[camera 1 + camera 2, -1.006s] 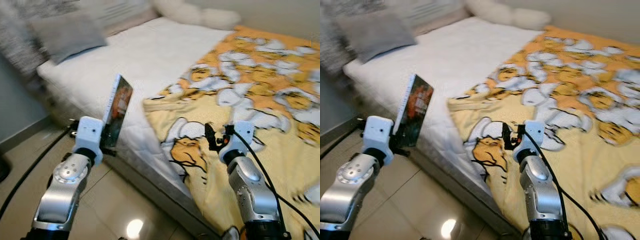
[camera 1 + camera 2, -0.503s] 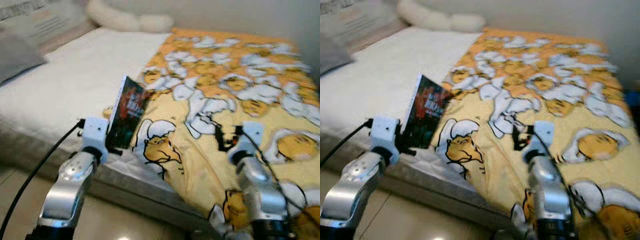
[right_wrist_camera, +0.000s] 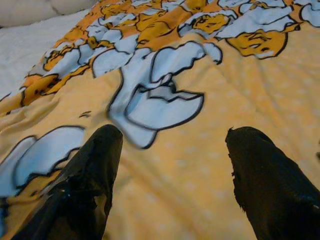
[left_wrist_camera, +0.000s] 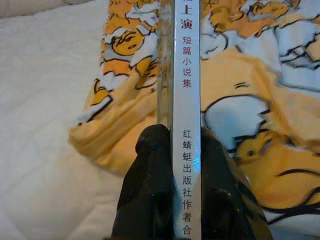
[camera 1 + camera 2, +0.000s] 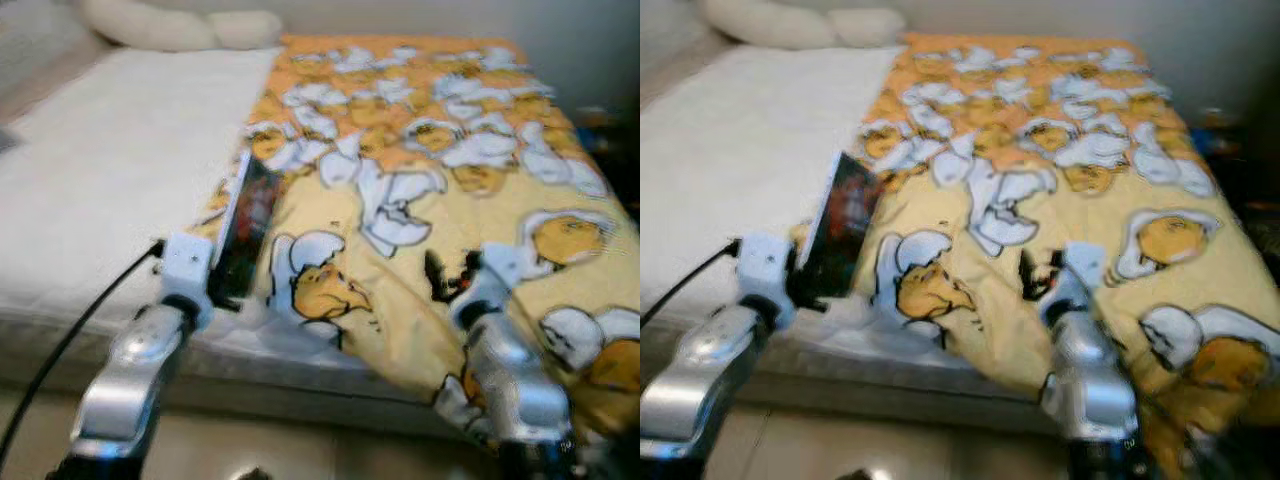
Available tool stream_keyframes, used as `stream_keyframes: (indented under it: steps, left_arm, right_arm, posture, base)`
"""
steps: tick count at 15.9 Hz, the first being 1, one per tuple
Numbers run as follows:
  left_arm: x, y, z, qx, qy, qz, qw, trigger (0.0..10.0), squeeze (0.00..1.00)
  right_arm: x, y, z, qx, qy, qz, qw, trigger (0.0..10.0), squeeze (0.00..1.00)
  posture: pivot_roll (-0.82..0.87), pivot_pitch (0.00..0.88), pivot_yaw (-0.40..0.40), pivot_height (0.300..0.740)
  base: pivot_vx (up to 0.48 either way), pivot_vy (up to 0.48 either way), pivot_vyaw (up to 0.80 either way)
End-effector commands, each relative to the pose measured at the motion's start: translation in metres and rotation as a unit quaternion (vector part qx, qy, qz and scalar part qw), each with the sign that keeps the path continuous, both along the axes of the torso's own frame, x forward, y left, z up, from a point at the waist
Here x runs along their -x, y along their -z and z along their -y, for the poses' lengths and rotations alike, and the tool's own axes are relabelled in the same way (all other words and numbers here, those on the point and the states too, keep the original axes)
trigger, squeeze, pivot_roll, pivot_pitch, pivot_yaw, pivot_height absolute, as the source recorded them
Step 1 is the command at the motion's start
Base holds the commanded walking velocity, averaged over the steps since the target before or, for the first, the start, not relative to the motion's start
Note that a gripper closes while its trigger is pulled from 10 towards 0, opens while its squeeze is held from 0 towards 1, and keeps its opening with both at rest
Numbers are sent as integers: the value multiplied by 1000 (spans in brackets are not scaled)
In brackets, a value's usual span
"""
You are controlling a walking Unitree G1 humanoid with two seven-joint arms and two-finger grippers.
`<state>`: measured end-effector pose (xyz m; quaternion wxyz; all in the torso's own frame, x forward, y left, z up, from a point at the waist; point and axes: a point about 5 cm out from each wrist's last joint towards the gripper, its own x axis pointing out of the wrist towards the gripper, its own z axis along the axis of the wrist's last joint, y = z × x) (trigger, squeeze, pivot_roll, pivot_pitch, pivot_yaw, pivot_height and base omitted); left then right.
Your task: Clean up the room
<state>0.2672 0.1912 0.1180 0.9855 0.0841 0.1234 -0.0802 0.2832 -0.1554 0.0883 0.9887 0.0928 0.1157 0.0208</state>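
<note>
Left claw (image 5: 228, 285): pinching a book (image 5: 246, 222) by its lower edge, both black fingers (image 4: 150, 170) pressed flat against the covers, spine facing the wrist camera
Book: stands upright above the claw, tilted slightly, over the near edge of the bed (image 5: 110, 180)
Just beyond the left claw: the folded-back edge of the yellow cartoon blanket (image 5: 430, 210), with bare white mattress to the claw's outer side
Right claw (image 5: 445, 275): spread wide and empty, hovering well above the blanket, touching nothing
Past the claws: white pillows (image 5: 170, 25) at the far end of the bed
What has changed: the whole view has swung across the bed over the last second, so the robot has turned; the grey pillow is out of sight and the blanket now lies ahead; the grip on the book looks the same
What it means: my guess is the book is being carried off to be put away, and no spot for it is in sight yet
</note>
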Motion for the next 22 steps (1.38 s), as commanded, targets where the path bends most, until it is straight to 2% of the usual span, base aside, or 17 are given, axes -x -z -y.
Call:
stream_keyframes:
  steps: [1,6,10,12,13,22]
  left_arm:
    - [-3,-12,4,1,8,32,999,10000,0]
    - [-4,-12,2,5,1,37,999,10000,0]
    - [-6,-10,2,18,-10,38,999,10000,0]
    - [-7,-10,2,17,-10,39,999,10000,0]
    - [-7,-10,2,15,-10,40,999,10000,0]
    - [-12,-12,1,8,-7,39,999,10000,0]
  right_arm:
    - [-1,-6,4,9,6,12,1000,10000,0]
    - [-3,-6,3,20,0,15,1000,10000,0]
    - [-6,-12,-3,39,-28,30,998,10000,0]
    - [-8,-10,-7,69,-30,24,997,10000,0]
    - [-9,-11,-9,103,-33,33,994,10000,0]
    - [-13,-14,-8,47,-45,38,997,10000,0]
  posture:
    - [24,0,38,740]
    - [26,0,38,740]
    - [26,0,40,740]
    - [27,0,40,740]
    - [27,0,40,740]
    - [22,0,49,740]
  base:
    - [0,398,-738]
    - [0,397,-707]
    - [0,398,0]
    - [0,401,0]
    - [0,401,0]
    - [0,400,0]
